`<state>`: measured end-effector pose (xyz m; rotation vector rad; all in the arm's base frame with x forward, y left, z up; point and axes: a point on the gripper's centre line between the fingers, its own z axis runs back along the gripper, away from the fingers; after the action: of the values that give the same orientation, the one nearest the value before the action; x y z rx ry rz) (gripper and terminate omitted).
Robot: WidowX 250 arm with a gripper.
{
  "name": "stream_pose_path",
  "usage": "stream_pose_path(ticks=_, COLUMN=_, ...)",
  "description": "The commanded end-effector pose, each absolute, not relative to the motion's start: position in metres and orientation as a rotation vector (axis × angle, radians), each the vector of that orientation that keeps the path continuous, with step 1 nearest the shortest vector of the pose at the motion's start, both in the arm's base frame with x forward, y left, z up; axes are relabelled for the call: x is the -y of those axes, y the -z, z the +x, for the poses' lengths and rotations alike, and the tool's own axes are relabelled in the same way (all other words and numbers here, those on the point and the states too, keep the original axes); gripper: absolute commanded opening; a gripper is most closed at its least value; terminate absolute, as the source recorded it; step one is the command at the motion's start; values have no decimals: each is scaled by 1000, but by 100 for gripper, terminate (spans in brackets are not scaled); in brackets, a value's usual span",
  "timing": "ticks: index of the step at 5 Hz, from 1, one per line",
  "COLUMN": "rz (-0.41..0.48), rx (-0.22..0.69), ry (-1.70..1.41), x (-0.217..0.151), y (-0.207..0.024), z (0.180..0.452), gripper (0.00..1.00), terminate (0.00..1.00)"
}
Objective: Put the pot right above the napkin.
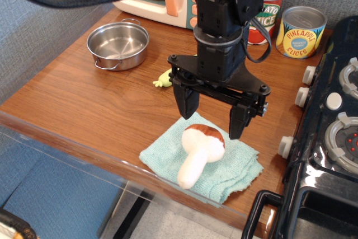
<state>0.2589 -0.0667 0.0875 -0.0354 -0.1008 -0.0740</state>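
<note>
Pot: small round shiny steel pot [118, 45], upper left of frame, bare wooden tabletop [84, 96] around it.
Napkin: teal-green terry napkin [235, 170], lower centre at the table's front edge, plush white-stemmed brown-capped mushroom [200, 154] lying on it.
Gripper: black gripper [214, 115] hangs spread wide above the mushroom, holding nothing.
Right edge: black toy stove [330, 138].
</note>
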Motion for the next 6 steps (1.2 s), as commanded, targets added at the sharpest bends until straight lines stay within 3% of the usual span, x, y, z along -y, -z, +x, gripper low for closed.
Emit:
stream_pose_path(ticks=1, rz=-35, rx=101, ry=74, x=67, y=-88, z=259, gripper=100, terminate=0)
stream_pose_path(ticks=2, rz=-54, rx=118, ry=3, x=44, y=-94, z=282, gripper=100, terminate=0)
stream_pose_path(ticks=4, rz=-44, rx=207, ry=-208, x=-37, y=-112, z=357, gripper=100, terminate=0)
stream_pose_path(ticks=6, rz=57, rx=192, ry=-298, x=-104, y=-88, z=398, gripper=100, terminate=0)
